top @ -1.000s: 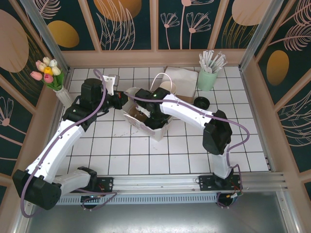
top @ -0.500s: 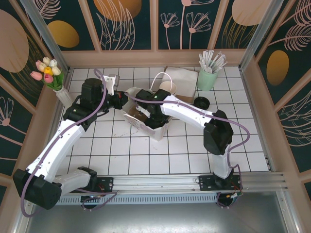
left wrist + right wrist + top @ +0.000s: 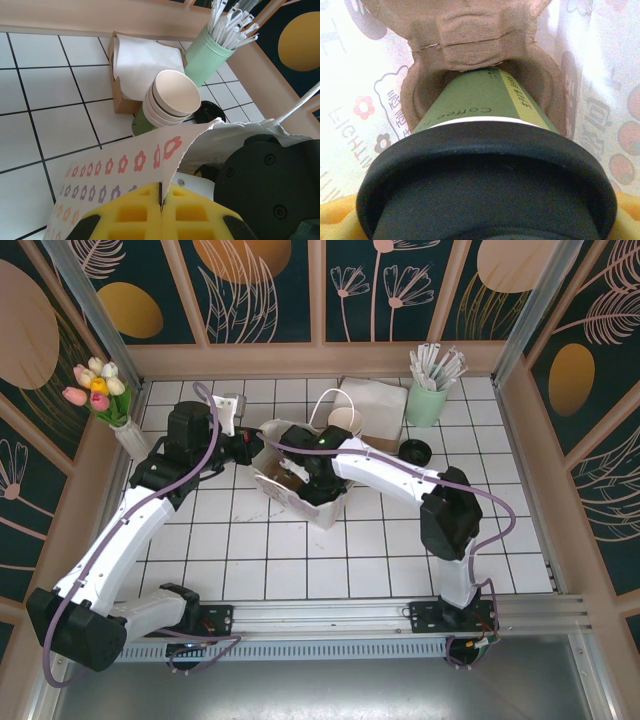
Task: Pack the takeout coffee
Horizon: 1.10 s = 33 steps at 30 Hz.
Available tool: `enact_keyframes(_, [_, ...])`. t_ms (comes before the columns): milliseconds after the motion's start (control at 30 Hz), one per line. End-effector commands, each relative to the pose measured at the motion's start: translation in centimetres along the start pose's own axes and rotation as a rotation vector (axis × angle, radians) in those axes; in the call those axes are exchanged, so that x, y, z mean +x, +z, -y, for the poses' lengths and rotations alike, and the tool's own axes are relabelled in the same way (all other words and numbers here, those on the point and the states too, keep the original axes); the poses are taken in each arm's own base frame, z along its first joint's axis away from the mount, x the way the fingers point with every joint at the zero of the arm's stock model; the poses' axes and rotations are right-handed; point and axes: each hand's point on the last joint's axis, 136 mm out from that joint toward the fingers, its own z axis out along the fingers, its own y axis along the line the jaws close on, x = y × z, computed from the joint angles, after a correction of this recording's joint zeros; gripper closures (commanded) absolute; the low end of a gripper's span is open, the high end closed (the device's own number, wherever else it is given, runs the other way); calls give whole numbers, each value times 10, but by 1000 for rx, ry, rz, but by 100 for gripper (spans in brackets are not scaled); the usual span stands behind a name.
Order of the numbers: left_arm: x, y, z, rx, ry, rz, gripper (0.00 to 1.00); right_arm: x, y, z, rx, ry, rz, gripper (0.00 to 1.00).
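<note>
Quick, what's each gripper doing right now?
Left gripper: closed on the edge of the paper bag.
Right gripper: holding the takeout coffee.

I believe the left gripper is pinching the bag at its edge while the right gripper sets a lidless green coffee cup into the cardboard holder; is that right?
Not quite: the cup is not lidless. The right wrist view shows the green coffee cup capped with a black lid, held by the right gripper in the cardboard holder. The left gripper does pinch the bag at its edge.
</note>
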Motion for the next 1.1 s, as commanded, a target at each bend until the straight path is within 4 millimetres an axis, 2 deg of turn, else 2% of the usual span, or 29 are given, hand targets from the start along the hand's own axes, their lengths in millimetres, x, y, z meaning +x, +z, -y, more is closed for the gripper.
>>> enact_keyframes(0, [-7, 0, 7, 30, 10, 22, 100, -8, -6, 3, -2, -4, 55, 55])
enact_keyframes(533, [-7, 1, 7, 32, 11, 22, 100, -8, 1, 3, -10, -3, 66, 56])
enact_keyframes(1067, [-7, 5, 4, 23, -46, 10, 100, -2, 19, 0, -30, -8, 24, 56])
